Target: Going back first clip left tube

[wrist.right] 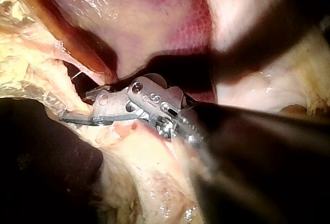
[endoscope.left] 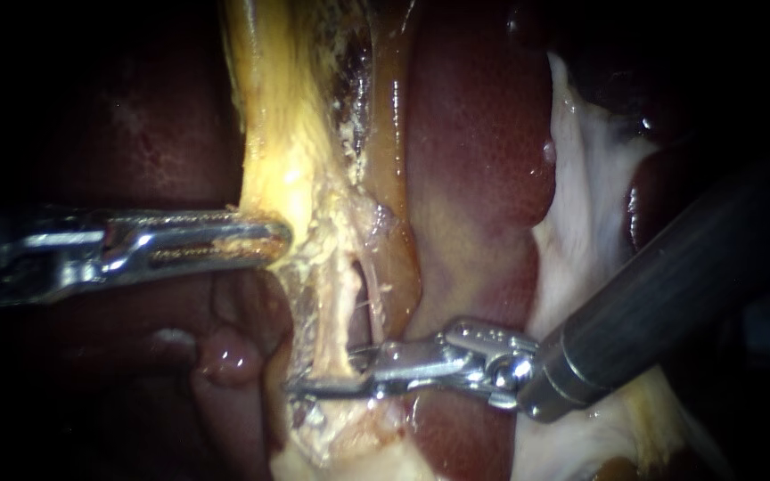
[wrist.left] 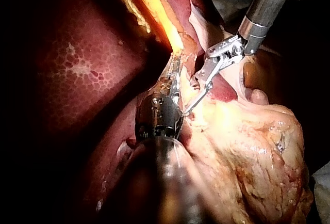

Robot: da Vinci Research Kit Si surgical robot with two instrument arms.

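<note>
Left tool (endoscope.left: 278, 242) clamps yellow fatty strand (endoscope.left: 274, 169); right tool (endoscope.left: 323, 379), five o'clock, gapes astride pale thin tube (endoscope.left: 339, 312) and could tear it withdrawing.

Left instrument (endoscope.left: 274, 242): bright polished metal tip, smeared with wet residue. Right instrument (endoscope.left: 318, 383): shiny steel jaws and hinge, smooth metal collar, and matt dark-grey ribbed shaft (endoscope.left: 670, 276). Beside the right jaws, the dark red liver (endoscope.left: 483, 134) is smooth and glossy. At the left tip, the yellow tissue (endoscope.left: 282, 169) is rough, fibrous and wet. Under the shaft, the white membrane (endoscope.left: 585, 232) is smooth and moist.
</note>
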